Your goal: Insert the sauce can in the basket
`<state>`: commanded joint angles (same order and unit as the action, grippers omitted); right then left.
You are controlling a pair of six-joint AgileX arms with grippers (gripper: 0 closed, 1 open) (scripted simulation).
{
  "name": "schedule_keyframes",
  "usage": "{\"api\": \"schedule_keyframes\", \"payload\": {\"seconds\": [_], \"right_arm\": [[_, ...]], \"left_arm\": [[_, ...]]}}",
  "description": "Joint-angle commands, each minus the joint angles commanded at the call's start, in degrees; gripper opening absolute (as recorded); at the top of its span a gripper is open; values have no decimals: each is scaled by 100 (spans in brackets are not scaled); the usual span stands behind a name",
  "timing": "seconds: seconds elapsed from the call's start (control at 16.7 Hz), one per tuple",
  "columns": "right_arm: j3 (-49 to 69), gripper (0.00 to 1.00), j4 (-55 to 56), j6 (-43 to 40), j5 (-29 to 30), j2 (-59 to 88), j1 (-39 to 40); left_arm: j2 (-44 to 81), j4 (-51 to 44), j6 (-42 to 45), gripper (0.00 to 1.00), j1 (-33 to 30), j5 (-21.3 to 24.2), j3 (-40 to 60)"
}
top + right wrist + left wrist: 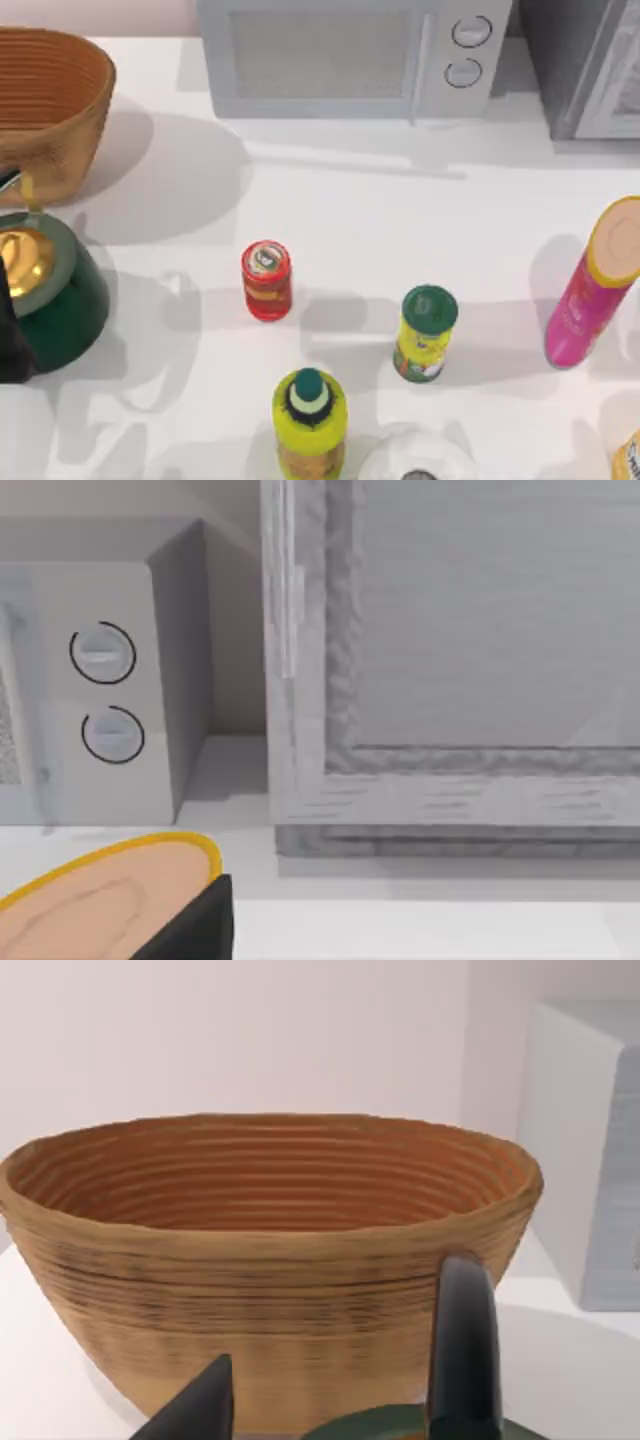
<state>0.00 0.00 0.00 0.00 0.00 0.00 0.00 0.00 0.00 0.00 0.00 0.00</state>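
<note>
The sauce can [266, 280], short and red with a silver-white top, stands upright near the middle of the table, with nothing touching it. The woven orange-brown basket [45, 105] sits at the far left back corner. In the left wrist view the basket [270, 1250] looms close ahead. My left gripper [330, 1405] hovers open in front of it, above the green pot's rim [375, 1425]. Its dark fingers [462, 1350] stand wide apart with nothing held. A dark part of my right gripper [195, 928] shows beside the pink tube's tan top [110, 900].
A dark green pot with a gold lid [45, 290] stands just in front of the basket. A green-lidded yellow canister [425, 335], a yellow bottle with a dark green cap [310, 420] and a tall pink tube [590, 285] stand to the can's right and front. A microwave [350, 55] lines the back.
</note>
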Motion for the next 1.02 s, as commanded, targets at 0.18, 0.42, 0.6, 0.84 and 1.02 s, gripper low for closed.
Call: {"api": "schedule_keyframes", "payload": {"seconds": [0.18,0.42,0.6,0.84,1.02], "right_arm": [[0,100,0,0,0,0,0],[0,100,0,0,0,0,0],[0,100,0,0,0,0,0],[0,100,0,0,0,0,0],[0,100,0,0,0,0,0]], "left_arm": [[56,-20,45,100,-18,40,48],[857,-259,695,100,-188,638,694],[2010,-516,1656,100,-322,1506,1656],[4188,-807,3252,100,-462,2724,3201],[5680,-998,4268,100,-587,3343,4082]]}}
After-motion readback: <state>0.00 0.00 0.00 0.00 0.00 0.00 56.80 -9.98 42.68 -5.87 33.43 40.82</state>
